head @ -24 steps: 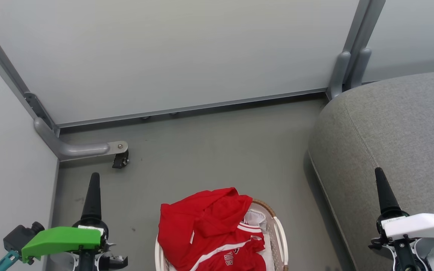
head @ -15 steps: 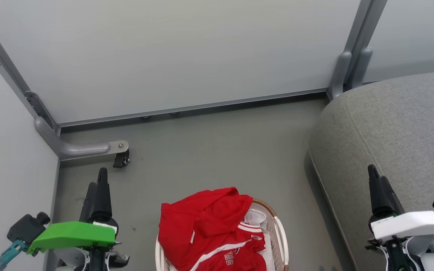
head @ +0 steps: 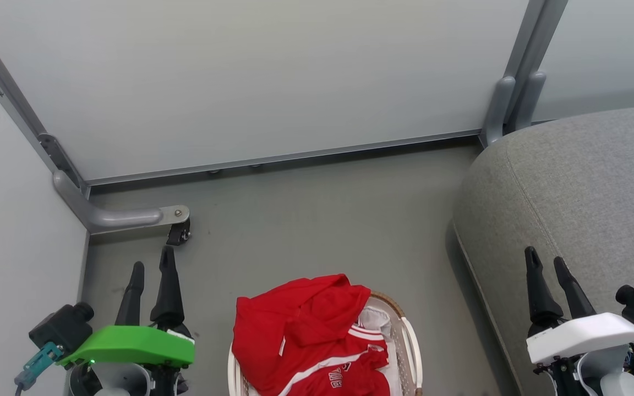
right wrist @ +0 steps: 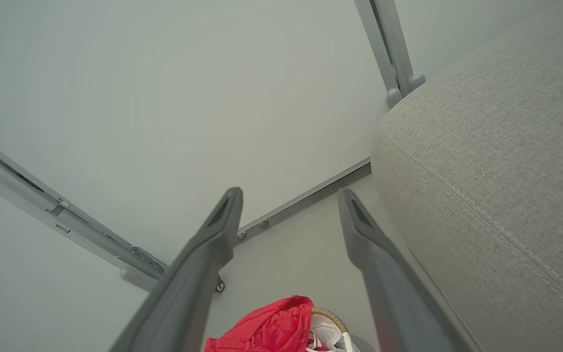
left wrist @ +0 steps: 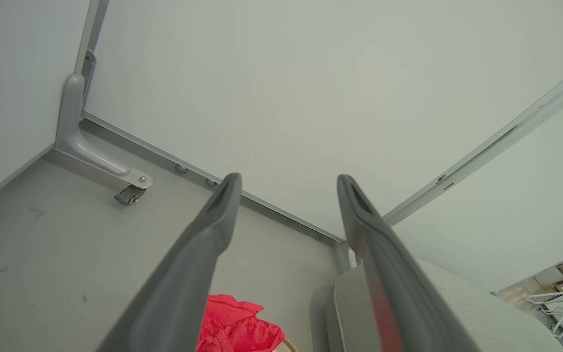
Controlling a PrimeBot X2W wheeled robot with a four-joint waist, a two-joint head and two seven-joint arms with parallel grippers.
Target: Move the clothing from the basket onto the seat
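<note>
Red clothing [head: 306, 335] with white stripes and lettering is heaped in the white basket [head: 411, 344] at the bottom centre of the head view, spilling over its left rim. The red heap also peeks in low in the left wrist view [left wrist: 237, 327] and the right wrist view [right wrist: 267, 327]. The grey seat [head: 581, 192] fills the right side. My left gripper [head: 152, 266] hovers open over the floor, left of the basket. Open too, my right gripper [head: 545, 259] stands over the seat's front edge. Both hold nothing.
White panel walls close the back and left. A grey bracket foot with a black caster [head: 176, 234] juts onto the floor just beyond my left gripper. Grey floor [head: 322, 220] lies between basket, wall and seat.
Both wrists have rolled: each gripper, seen edge-on as one finger before, now shows two spread fingers. Both hands also sit slightly higher and further inward.
</note>
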